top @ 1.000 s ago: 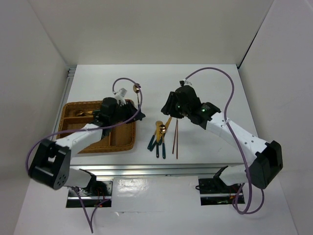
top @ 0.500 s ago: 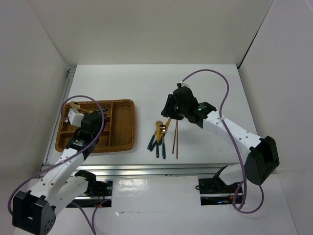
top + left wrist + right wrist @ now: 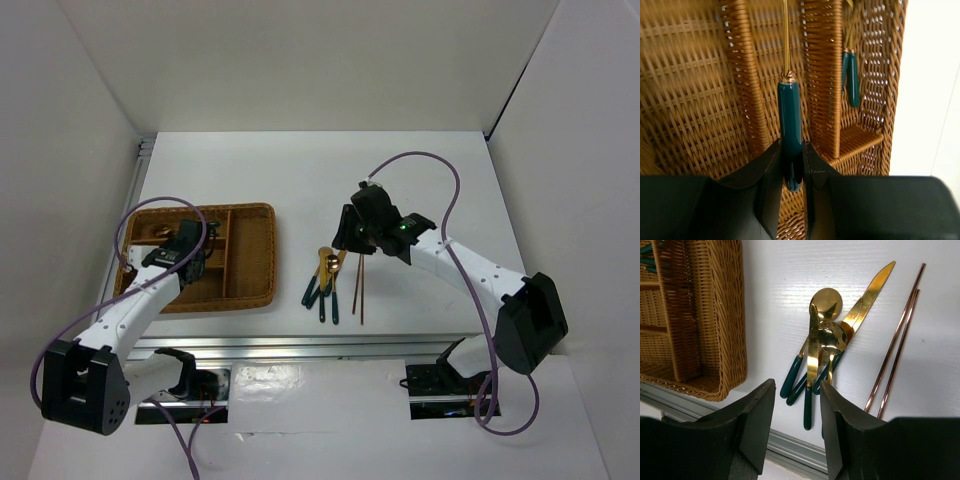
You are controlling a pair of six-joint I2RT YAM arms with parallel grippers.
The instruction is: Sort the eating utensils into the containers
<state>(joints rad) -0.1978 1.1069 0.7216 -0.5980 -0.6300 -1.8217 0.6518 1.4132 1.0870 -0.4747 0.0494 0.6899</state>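
Observation:
My left gripper (image 3: 791, 165) is shut on the teal handle of a gold-headed utensil (image 3: 789, 115). It holds the utensil over the left part of the brown wicker tray (image 3: 255, 212), along a divider (image 3: 747, 100). Two teal-handled utensils (image 3: 851, 80) lie in a narrow compartment to its right. My right gripper (image 3: 796, 385) is open and empty above a pile of gold spoons and knives on the white table. In the top view this pile (image 3: 325, 280) lies right of the tray. Two reddish-brown chopsticks (image 3: 897, 345) lie beside the pile.
The tray's right wall (image 3: 725, 315) is close to the left of the pile. The table's front edge with a metal rail (image 3: 330, 345) runs just below the utensils. Purple cables loop over both arms.
My left arm swung from the tray's right side to its left part, carrying the utensil, then settled low over the tray. My right gripper shifted slightly nearer the pile.

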